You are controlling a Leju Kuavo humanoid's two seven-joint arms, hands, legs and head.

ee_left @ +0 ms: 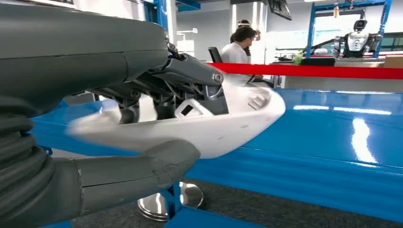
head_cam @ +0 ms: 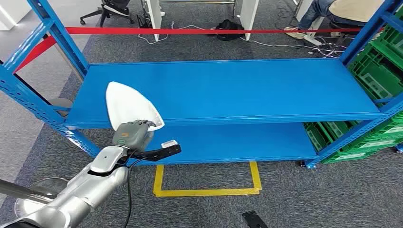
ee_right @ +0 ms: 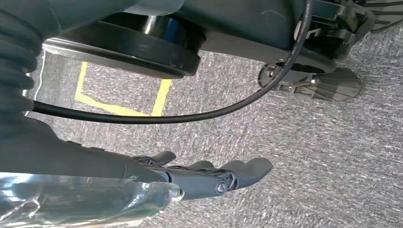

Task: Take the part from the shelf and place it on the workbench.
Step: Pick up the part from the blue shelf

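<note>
The left hand (head_cam: 134,133) clamps on the white part (head_cam: 129,105) at the front edge of the blue shelf (head_cam: 228,90), dark fingers over the part's near rim and the thick thumb below. The part juts forward past the hand onto the shelf board, its pointed end away from the wrist. The grip takes the rim nearest the robot, probably because that end overhangs the shelf lip and gives the thumb room underneath. Whether the far end rests on the board or has cleared it cannot be told.

The head view gives the layout: the part sits beyond the left hand at the left end of the shelf, and yellow floor tape (head_cam: 207,183) lies below and to the hand's right. The left wrist view adds the grip itself: the fingers (ee_left: 190,76) curl into the part's hollow (ee_left: 223,118) while the thumb (ee_left: 142,166) presses up from beneath, so the shell is pinched between them. It also shows a red barrier tape (ee_left: 309,70) and a seated person (ee_left: 237,47) well beyond the fingertips.

Further right, the right hand (ee_right: 214,175) hangs over grey carpet (ee_right: 332,156), its fingers loosely apart and holding nothing, waiting its turn if it has one. No workbench is identifiable, so the placing step appears not yet begun.
</note>
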